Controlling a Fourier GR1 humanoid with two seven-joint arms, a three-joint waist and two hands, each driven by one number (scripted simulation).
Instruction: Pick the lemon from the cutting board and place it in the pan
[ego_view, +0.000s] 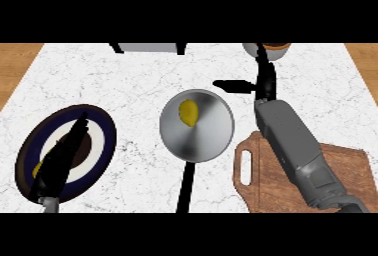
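Observation:
The yellow lemon (189, 113) lies inside the grey pan (210, 137) at the counter's middle, toward the pan's upper left. The pan's black handle (185, 187) runs down to the lower edge. At the lower right is the wooden cutting board (339, 175), with my right forearm stretched over it. My right hand (264, 80) hovers past the pan's upper right rim, open, thumb pointing left, holding nothing. My left hand (63, 152) rests open at the left, fingers straight, over a plate.
A dark blue and white plate (100, 142) sits at the left, with a small yellow thing (35, 170) peeking out beside my left hand. A brown-filled cup (279, 50) stands at the back right, and a grey object (151, 47) at the back middle.

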